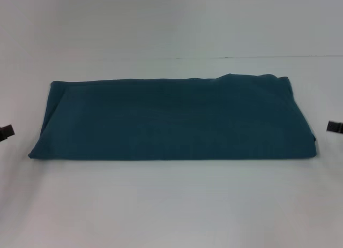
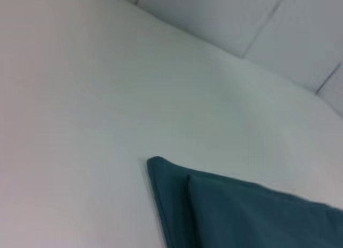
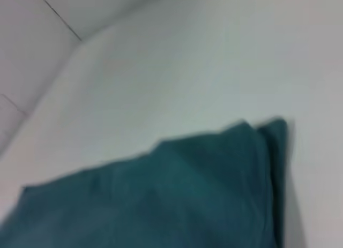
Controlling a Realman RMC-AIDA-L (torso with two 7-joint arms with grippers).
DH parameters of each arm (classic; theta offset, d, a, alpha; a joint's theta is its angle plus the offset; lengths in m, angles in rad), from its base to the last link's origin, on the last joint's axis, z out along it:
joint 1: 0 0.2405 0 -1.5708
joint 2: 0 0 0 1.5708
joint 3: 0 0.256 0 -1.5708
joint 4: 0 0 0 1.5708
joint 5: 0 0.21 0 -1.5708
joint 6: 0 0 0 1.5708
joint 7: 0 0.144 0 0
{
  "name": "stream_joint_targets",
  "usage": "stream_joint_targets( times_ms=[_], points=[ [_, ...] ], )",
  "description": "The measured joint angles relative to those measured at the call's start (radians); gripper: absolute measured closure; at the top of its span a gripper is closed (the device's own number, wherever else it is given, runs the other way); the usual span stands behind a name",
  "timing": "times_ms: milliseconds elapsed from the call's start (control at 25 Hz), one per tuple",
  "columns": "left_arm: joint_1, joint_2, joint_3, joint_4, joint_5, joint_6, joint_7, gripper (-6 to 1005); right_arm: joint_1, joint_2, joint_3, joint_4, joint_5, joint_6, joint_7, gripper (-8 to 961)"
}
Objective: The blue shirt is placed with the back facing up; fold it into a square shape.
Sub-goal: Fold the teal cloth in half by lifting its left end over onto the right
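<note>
Your white worktop [image 1: 171,205] is bare at the near edge. Just past it, the blue shirt [image 1: 171,119] lies flat, folded into a long band across the middle. You see the left gripper [image 1: 6,132] and right gripper [image 1: 335,127] at the side edges, away from the shirt. I cannot tell how their jaws stand.
</note>
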Motion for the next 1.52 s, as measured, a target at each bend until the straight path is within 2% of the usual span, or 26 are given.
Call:
stream_joint_targets(
  times_ms=[80, 160, 400, 560, 800, 1040, 1520],
  points=[
    [0.004, 0.003, -0.023, -0.002, 0.0, 0.039, -0.022, 807, -0.007, -0.006, 0.023, -0.006, 0.039, -0.048, -0.024, 660],
    [0.008, 0.003, -0.021, -0.001, 0.004, 0.073, -0.057, 694, -0.01, -0.014, 0.031, -0.01, 0.077, -0.097, -0.034, 606],
    [0.017, -0.002, 0.002, -0.031, 0.032, 0.116, -0.136, 377, 0.024, -0.028, -0.002, -0.007, 0.087, -0.151, -0.036, 311],
    [0.021, -0.005, 0.018, -0.076, 0.035, 0.125, -0.139, 290, 0.045, -0.027, -0.04, -0.01, 0.086, -0.162, -0.039, 125],
    [0.016, -0.003, 0.034, -0.104, 0.038, 0.119, -0.177, 159, 0.066, -0.027, -0.05, -0.01, 0.086, -0.155, -0.047, 22],
    [0.001, 0.002, 0.055, -0.112, 0.076, 0.074, -0.221, 90, 0.07, -0.026, -0.05, -0.015, 0.09, -0.145, -0.049, 23],
    [-0.049, 0.017, 0.093, -0.188, 0.087, -0.062, -0.236, 91, 0.071, -0.023, -0.04, -0.018, 0.093, -0.154, -0.039, 26]
  ],
)
